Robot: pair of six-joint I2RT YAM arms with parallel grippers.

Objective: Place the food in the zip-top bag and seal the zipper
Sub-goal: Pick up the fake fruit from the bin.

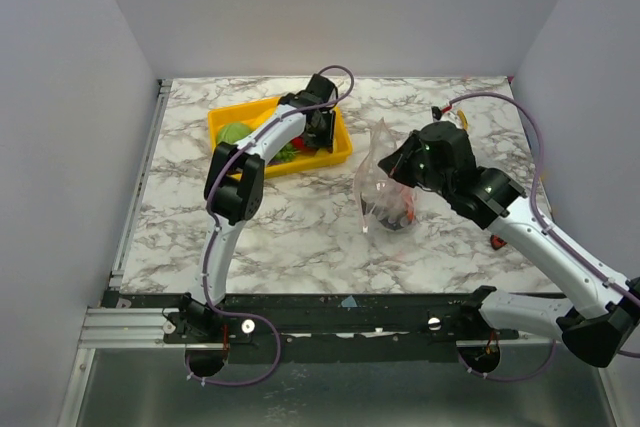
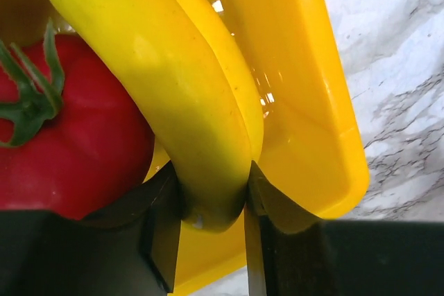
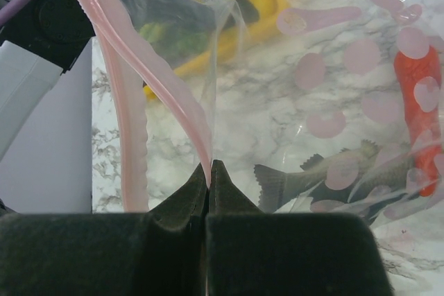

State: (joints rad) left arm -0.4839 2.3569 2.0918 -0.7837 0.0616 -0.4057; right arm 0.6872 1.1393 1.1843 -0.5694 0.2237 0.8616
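My left gripper (image 1: 320,130) is down in the yellow tray (image 1: 335,155). In the left wrist view it (image 2: 211,220) is shut on the end of a yellow banana (image 2: 180,102), with a red round fruit (image 2: 76,136) right beside it. My right gripper (image 1: 398,169) holds the clear zip-top bag (image 1: 380,182) upright on the table. In the right wrist view it (image 3: 209,171) is shut on the pink zipper strip (image 3: 156,84) at the bag's open mouth. A grey fish (image 3: 326,178) and an orange carrot (image 3: 416,95) lie inside the bag (image 3: 277,102).
A green cabbage (image 1: 233,133) sits in the tray's left end. A small red object (image 1: 497,241) lies on the marble table (image 1: 290,222) by the right arm. The tray wall (image 2: 305,102) stands close to the left fingers. Grey walls enclose the table.
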